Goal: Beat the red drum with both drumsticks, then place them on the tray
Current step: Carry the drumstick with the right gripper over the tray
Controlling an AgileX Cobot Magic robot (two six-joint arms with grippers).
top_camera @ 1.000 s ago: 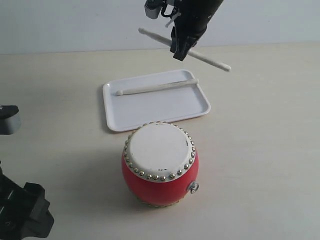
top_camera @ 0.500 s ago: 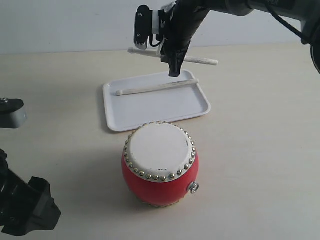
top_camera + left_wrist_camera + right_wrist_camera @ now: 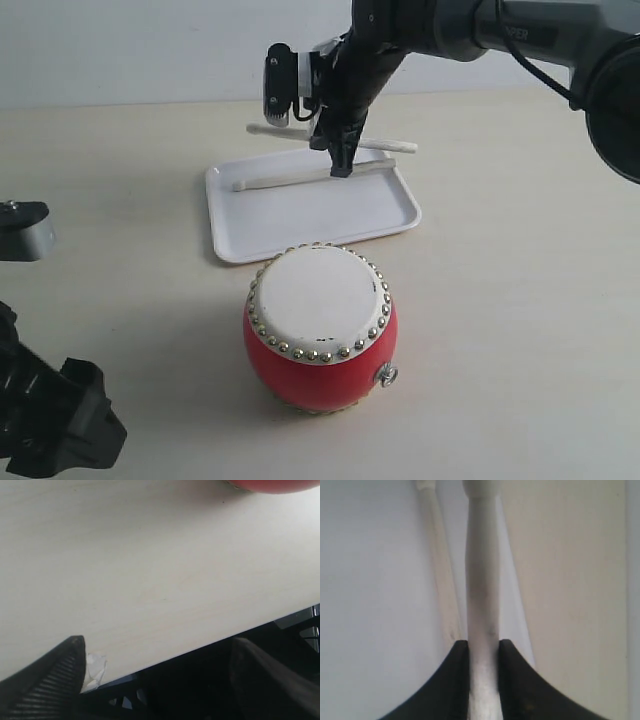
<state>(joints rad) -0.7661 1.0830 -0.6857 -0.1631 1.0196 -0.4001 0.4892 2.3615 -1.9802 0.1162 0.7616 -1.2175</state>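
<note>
My right gripper [image 3: 340, 165] is clenched on a stick [image 3: 392, 146] near its middle, so it balances level instead of tipping. I hold it low over the far rim of the tray [image 3: 300, 225], which sits toward the far edge of the table [image 3: 520, 300]. The second stick [image 3: 290, 178] lies along the tray's far side, and I hold mine at a slight angle to it. The wrist view shows my jaws pinching the shaft squarely, with the second stick running at a slant beneath. The drum [image 3: 320, 350] stands upright nearer the near edge, just in front of the tray and clear of my path. My left gripper [image 3: 157, 642] hangs released and empty by the near left corner, out of the way. I judge the beating done; what remains is lowering this stick inside the rim and letting go.
</note>
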